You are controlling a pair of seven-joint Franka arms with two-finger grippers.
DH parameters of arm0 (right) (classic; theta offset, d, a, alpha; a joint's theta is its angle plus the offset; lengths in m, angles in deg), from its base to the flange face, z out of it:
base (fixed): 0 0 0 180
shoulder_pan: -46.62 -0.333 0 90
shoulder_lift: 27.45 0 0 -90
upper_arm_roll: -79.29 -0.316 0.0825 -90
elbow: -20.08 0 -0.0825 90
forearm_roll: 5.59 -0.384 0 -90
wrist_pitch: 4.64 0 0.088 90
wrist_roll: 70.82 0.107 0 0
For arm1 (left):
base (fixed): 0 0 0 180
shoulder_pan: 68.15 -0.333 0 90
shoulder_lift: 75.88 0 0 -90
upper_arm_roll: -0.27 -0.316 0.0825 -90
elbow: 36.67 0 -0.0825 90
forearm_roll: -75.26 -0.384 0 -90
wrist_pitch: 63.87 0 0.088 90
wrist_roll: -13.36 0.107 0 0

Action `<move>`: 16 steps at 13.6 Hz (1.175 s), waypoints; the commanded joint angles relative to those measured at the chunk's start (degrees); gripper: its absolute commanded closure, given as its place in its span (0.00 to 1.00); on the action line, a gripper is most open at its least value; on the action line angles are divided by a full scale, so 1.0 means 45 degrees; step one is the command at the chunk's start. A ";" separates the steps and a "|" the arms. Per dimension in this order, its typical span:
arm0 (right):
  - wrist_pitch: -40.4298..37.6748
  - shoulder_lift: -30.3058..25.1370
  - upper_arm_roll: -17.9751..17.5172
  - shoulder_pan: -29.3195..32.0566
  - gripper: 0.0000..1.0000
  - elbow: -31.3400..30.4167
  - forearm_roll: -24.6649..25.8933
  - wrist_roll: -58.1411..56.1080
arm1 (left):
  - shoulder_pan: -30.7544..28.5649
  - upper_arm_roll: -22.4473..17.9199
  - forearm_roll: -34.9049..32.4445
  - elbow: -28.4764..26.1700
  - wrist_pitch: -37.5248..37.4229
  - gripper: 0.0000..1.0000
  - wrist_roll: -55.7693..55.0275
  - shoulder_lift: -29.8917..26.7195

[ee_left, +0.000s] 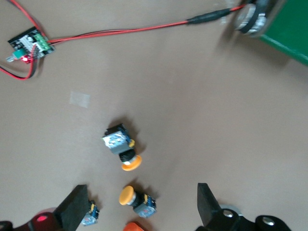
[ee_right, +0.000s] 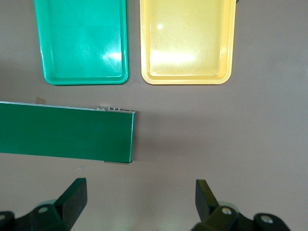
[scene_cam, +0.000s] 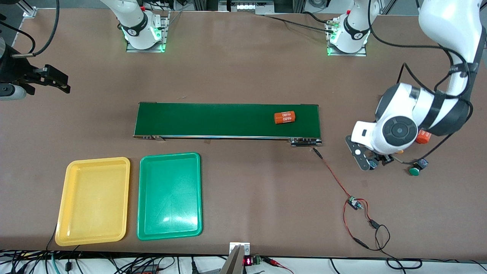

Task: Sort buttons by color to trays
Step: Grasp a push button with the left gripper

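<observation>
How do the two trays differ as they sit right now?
The yellow tray is yellow; the green tray is green. The yellow tray lies closer to the right arm's end of the table, while the green tray sits beside it toward the left arm's end, under the conveyor belt's end. Both are shallow, rounded rectangles of like size, and neither holds any button.

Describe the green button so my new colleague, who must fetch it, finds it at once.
Start at the conveyor and go to the table at the left arm's end, where the left gripper hangs. The green button lies beside it, nearer the front camera than the orange cylinder; its round cap is green.
</observation>
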 commanded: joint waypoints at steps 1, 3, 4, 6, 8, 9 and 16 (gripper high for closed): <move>0.0070 -0.0104 -0.0042 0.0011 0.00 -0.0091 0.0204 0.0001 | -0.0223 0.0123 -0.0393 0.2103 -0.0199 0.00 -0.0015 0.1597; 0.0089 -0.0085 -0.0023 -0.0009 0.00 -0.0091 0.0184 -0.0018 | -0.0301 -0.0264 -0.0413 0.2147 -0.0005 0.00 -0.0034 0.1989; 0.0089 -0.0104 -0.0042 -0.0009 0.00 -0.0091 0.0203 0.0001 | -0.0456 -0.0422 -0.0393 0.2128 0.0345 0.00 -0.0247 0.2107; 0.0089 -0.0104 -0.0042 -0.0028 0.00 -0.0091 0.0204 -0.0019 | -0.0477 -0.0443 -0.0432 0.1972 0.1224 0.00 -0.1644 0.2361; 0.0089 -0.0085 -0.0023 0.0011 0.00 -0.0111 0.0204 -0.0018 | -0.0808 -0.0443 -0.0374 0.1544 0.1266 0.00 -0.3192 0.2401; 0.0089 -0.0085 -0.0023 0.0030 0.00 -0.0111 0.0204 0.0001 | -0.0964 -0.0443 -0.0354 0.1368 0.1421 0.00 -0.3565 0.2536; 0.0089 -0.0085 -0.0023 -0.0009 0.00 -0.0111 0.0204 -0.0019 | -0.2313 -0.0424 -0.0354 -0.1133 0.4606 0.00 -0.3666 0.2811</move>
